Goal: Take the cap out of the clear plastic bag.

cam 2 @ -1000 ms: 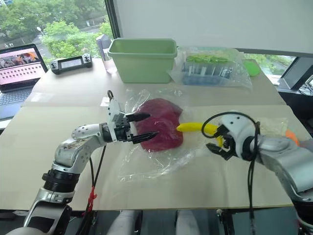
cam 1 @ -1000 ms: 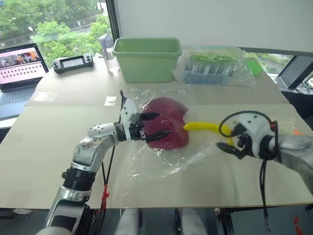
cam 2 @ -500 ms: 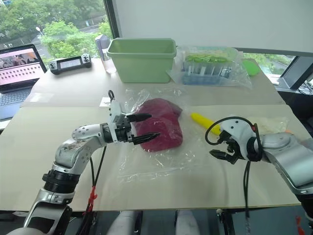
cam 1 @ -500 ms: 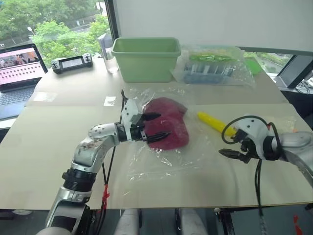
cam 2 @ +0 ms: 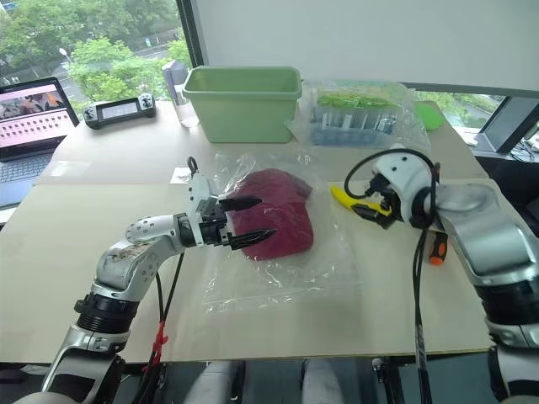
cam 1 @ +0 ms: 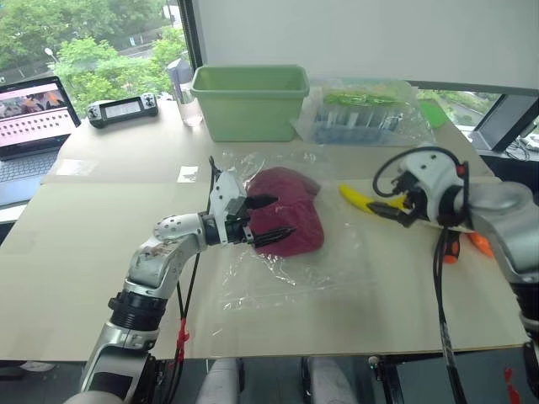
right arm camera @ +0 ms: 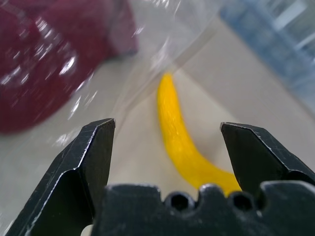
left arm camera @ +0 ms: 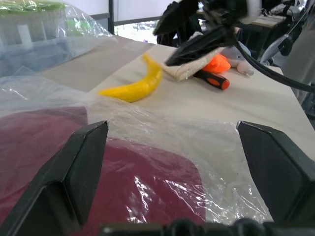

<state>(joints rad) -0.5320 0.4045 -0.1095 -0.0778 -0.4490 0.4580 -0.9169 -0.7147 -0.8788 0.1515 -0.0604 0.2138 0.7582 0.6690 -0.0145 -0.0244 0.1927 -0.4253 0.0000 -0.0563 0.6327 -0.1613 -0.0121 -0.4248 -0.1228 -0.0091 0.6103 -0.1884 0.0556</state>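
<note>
Your left claw (cam 1: pixel 268 220) had its two black fingers spread wide apart, pointing level across the worktop (cam 1: pixel 101 252) with nothing clamped between them. The fingertips sat over the near-left part of the cap (cam 1: pixel 290 220), one farther off and one nearer, against the plastic that covered it; whether they actually pressed on the film, I could not tell. The cap lay flat on the worktop, wholly inside the clear plastic bag (cam 1: pixel 286 278), whose crinkled sheet spread out past the cap on the near side and to the right.

Your right claw (cam 2: pixel 364 204) also stood wide apart and empty, hovering just over a yellow banana (cam 2: pixel 344 199) that lay on the worktop just beyond the bag's right edge. In the right wrist view the banana (right arm camera: pixel 184 142) ran between the two fingers, apart from both, with the cap and the bag's edge further off.

To the right of that claw lay an orange-handled screwdriver (cam 2: pixel 436 247). Behind the bag, at the far edge of the worktop, stood a green tub (cam 1: pixel 250 101), and beside it a second clear bag holding green and blue-grey items (cam 1: pixel 364 114).
</note>
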